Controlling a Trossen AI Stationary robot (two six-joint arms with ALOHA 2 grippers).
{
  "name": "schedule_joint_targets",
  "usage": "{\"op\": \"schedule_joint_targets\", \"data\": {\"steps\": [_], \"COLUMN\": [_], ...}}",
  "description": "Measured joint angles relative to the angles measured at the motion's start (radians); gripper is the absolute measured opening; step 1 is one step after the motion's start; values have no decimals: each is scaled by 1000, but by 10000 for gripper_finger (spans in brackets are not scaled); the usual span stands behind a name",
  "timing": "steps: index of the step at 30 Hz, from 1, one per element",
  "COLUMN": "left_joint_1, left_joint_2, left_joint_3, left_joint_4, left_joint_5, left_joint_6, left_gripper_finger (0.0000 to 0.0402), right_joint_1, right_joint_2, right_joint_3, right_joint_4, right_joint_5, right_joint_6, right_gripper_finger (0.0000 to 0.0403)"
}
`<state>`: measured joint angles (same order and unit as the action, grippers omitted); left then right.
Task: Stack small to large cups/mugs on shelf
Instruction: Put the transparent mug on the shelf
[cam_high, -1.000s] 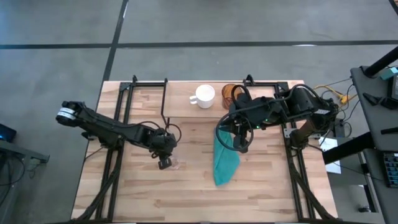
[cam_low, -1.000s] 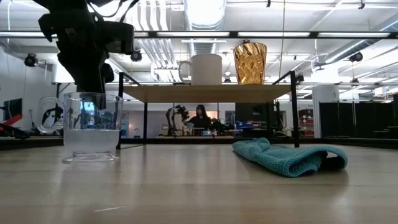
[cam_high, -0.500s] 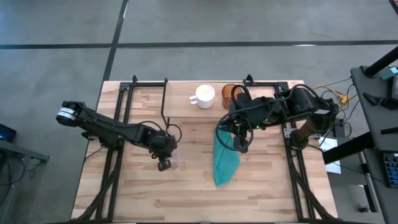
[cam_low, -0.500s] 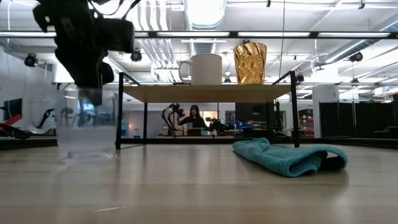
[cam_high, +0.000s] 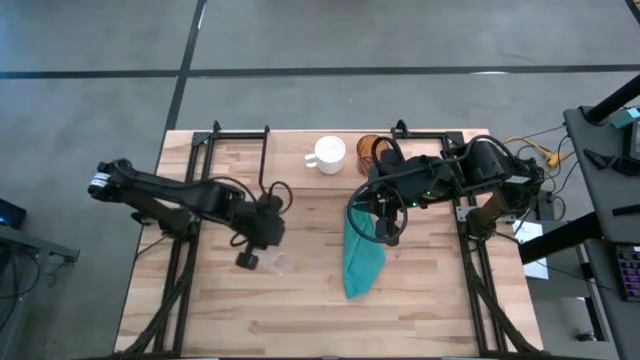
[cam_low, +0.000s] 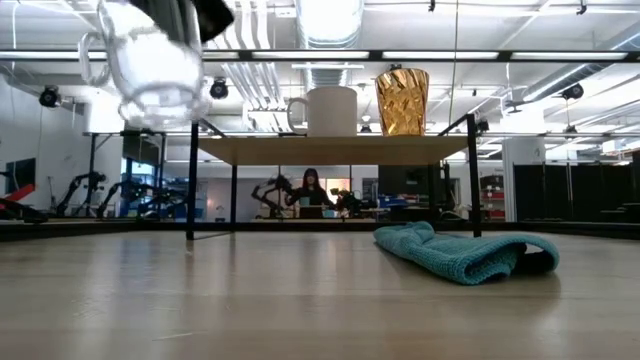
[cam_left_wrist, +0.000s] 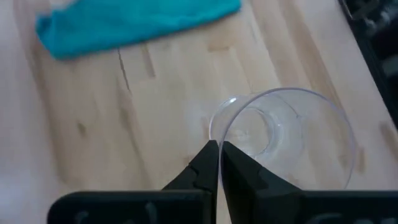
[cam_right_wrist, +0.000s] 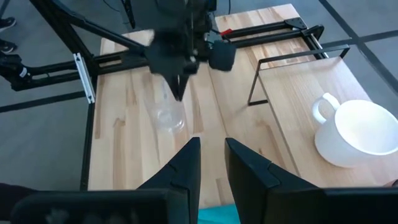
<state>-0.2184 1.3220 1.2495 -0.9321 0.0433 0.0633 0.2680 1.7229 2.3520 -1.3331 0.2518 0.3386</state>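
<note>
A: The left hand (cam_left_wrist: 217, 163) is pinching the glass (cam_left_wrist: 283, 140) by one wall of its rim, fingers pressed nearly together, carrying it clear of the bench (cam_high: 300, 310) at about eight o'clock.

B: That thin pinch worries me. The glass is tilting in the low view and could swing or slip out.

A: The shelf (cam_low: 330, 150) at twelve o'clock is already holding the mug (cam_high: 327, 154) and the amber cup (cam_low: 402, 101), close together.

B: So setting down beside them is risking a knock. The right hand (cam_right_wrist: 211, 163), slightly spread and empty, is hovering over the cloth (cam_high: 360, 262).
</note>
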Motion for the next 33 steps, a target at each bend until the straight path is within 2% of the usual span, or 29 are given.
{"op": "schedule_joint_targets", "data": {"steps": [6, 10, 14, 21, 25, 29, 33], "left_joint_1": [83, 208, 368, 599, 675, 736, 760], "left_joint_2": [-1, -1, 0, 0, 3, 31, 82], "left_joint_3": [186, 271, 325, 349, 349, 349, 351], "left_joint_4": [-181, -249, -264, -266, -269, -293, -292], "left_joint_5": [-22, -100, -102, 41, 73, 121, 124], "left_joint_6": [201, 249, 267, 351, 441, 471, 479], "left_gripper_finger": [0, 0, 0, 0, 0, 0, 0], "right_joint_1": [0, 0, 0, 0, 0, 0, 0], "right_joint_2": [0, 0, 0, 0, 0, 0, 0], "right_joint_3": [0, 0, 0, 0, 0, 0, 0], "right_joint_4": [0, 0, 0, 0, 0, 0, 1], "right_joint_5": [0, 0, 0, 0, 0, 0, 0], "right_joint_6": [0, 1, 1, 1, 1, 1, 1], "right_gripper_finger": [68, 68, 68, 68, 68, 68, 68]}}
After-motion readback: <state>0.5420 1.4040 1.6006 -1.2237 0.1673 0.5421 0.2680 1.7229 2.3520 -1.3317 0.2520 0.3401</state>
